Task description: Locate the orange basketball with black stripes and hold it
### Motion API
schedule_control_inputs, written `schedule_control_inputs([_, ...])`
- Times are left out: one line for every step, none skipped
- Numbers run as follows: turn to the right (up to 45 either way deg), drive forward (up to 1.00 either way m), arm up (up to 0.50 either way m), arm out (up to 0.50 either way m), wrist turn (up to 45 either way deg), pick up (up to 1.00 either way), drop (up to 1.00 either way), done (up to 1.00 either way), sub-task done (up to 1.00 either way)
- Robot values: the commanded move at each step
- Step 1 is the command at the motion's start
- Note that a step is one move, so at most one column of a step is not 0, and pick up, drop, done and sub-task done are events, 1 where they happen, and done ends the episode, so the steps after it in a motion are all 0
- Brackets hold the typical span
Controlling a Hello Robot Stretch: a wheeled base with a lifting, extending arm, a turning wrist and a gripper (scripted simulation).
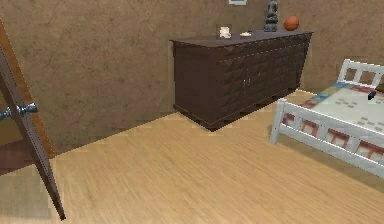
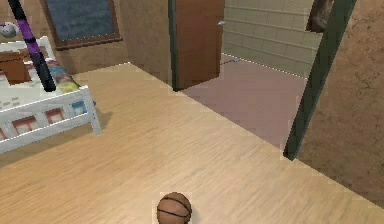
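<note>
An orange-brown basketball (image 2: 174,209) with dark stripes lies on the wooden floor at the bottom edge of the arm side view, a little left of the middle. In the forward view a small orange round thing (image 1: 291,22) rests on top of a dark dresser (image 1: 240,72) near its far end.
A white-framed bed (image 1: 335,122) with a patchwork quilt stands at the forward view's right, seen again as the bed (image 2: 45,118) at the arm side view's left. A dark striped bat (image 2: 30,45) leans there. An open door (image 1: 25,135) stands at the left. A doorway (image 2: 262,60) leads out.
</note>
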Motion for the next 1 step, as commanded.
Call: schedule_control_inputs([0.0,0.0,0.1,0.0,0.0,0.0,0.0,0.0,0.0])
